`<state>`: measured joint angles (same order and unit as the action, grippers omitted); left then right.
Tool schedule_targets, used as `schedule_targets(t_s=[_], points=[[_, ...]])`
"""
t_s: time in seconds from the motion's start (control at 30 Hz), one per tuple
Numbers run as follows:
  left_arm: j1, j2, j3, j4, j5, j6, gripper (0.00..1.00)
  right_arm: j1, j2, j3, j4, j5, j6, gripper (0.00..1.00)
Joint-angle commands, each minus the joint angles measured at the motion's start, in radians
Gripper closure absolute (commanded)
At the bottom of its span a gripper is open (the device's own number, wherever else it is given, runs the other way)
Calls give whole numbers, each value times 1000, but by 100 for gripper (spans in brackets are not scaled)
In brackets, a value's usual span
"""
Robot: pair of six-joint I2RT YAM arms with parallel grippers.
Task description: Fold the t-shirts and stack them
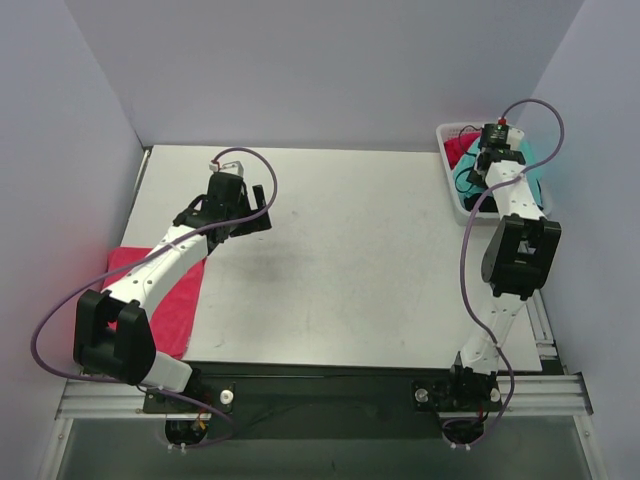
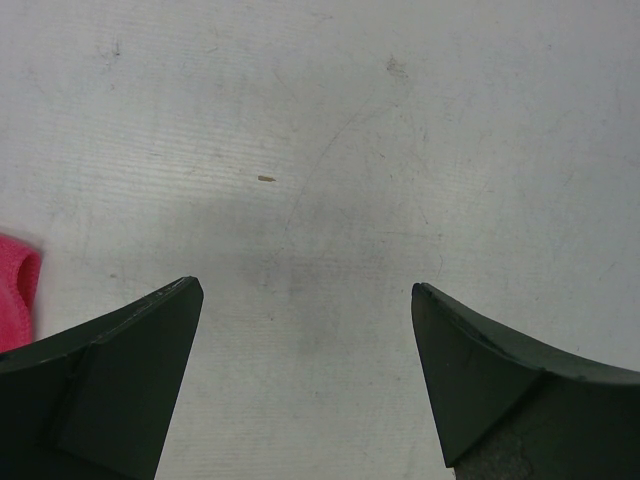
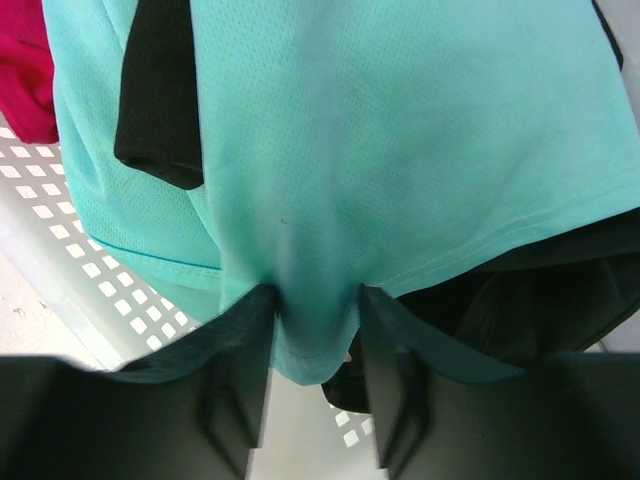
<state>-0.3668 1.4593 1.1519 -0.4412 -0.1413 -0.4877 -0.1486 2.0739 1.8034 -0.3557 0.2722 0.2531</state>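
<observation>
My right gripper (image 3: 316, 300) is shut on a fold of the teal-green t-shirt (image 3: 380, 140), which lies in the white basket (image 1: 449, 170) at the back right. A black t-shirt (image 3: 158, 90) and a pinkish-red t-shirt (image 3: 25, 70) lie beside it in the basket. In the top view the teal-green t-shirt (image 1: 467, 182) shows under my right wrist (image 1: 497, 150). Another pinkish-red t-shirt (image 1: 172, 300) lies flat at the table's left edge, partly under my left arm. My left gripper (image 2: 308, 300) is open and empty over bare table; it also shows in the top view (image 1: 262, 205).
The white slotted basket wall (image 3: 70, 260) runs under the shirts. Grey walls close the table at left, back and right. A corner of the pinkish-red t-shirt (image 2: 15, 290) shows at the left edge of the left wrist view.
</observation>
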Motion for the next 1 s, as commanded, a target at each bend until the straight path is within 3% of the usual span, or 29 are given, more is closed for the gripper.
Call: schedule_targets(t_s=[0.0,0.1,0.17,0.27,0.43,0.53,0.63,0.67,0.7,0.97], points=[[-4,3,6,29,3,-3,2,11,-77,27,1,41,-2,65],[-4,-1,5,27,3,-3,3,11,-74,28,3,44,0,83],[-4,-1,3,29,2,-3,3,12,-75,30,3,53,6,89],[-6,-1,3,29,2,-3,3,21,-80,27,3,64,5,88],[-4,3,3,29,3,-3,2,46,-97,28,3,84,-11,70],[-4,3,3,29,3,-3,3,58,-103,31,4,97,-20,70],[-4,3,3,29,5,-3,3,70,-103,33,6,111,-28,84],[-4,3,3,29,5,-3,2,73,-103,34,6,116,-29,98],[-4,3,3,27,5,-3,2,75,-101,34,6,124,-29,100],[-4,6,2,27,6,-3,3,89,-110,25,8,156,-23,100]])
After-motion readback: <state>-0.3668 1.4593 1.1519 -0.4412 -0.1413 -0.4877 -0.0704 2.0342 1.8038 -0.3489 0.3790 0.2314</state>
